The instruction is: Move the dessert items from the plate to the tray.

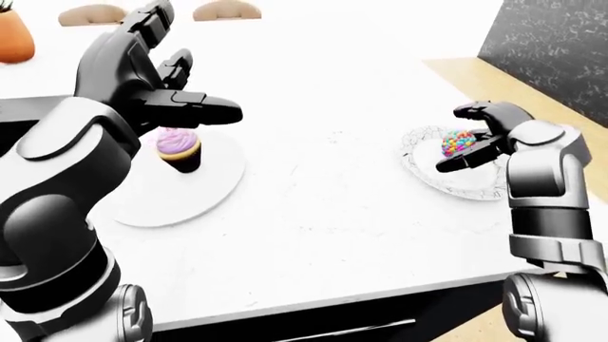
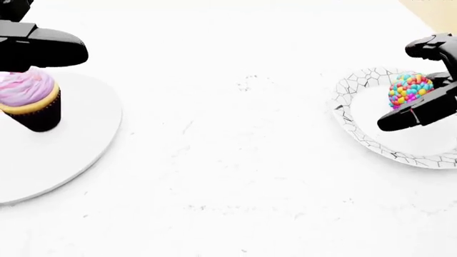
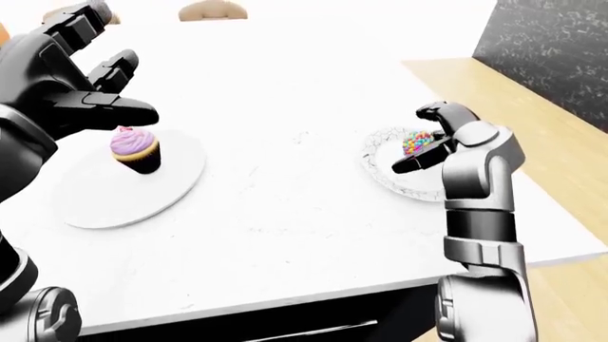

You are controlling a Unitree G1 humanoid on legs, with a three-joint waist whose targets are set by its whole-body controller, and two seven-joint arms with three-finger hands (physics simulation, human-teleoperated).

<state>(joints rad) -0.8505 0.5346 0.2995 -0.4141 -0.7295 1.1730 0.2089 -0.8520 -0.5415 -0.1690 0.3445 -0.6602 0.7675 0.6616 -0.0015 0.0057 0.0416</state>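
Observation:
A cupcake (image 1: 179, 147) with purple frosting and a dark wrapper stands on a plain white round tray (image 1: 180, 194) at the left of the left-eye view. A ball-shaped dessert covered in coloured candies (image 2: 410, 89) lies on a crackle-patterned plate (image 2: 357, 115) at the right of the head view. My left hand (image 1: 190, 71) is open and spread, just above the cupcake and apart from it. My right hand (image 1: 461, 139) is open at the candy ball, one finger over it and one below it.
Everything sits on a white table whose near edge (image 1: 333, 303) runs along the bottom. An orange vase (image 1: 11, 35) stands at the top left. Two chair backs (image 1: 226, 10) show at the top. A dark marble wall (image 1: 551, 43) and wood floor (image 3: 561, 157) lie to the right.

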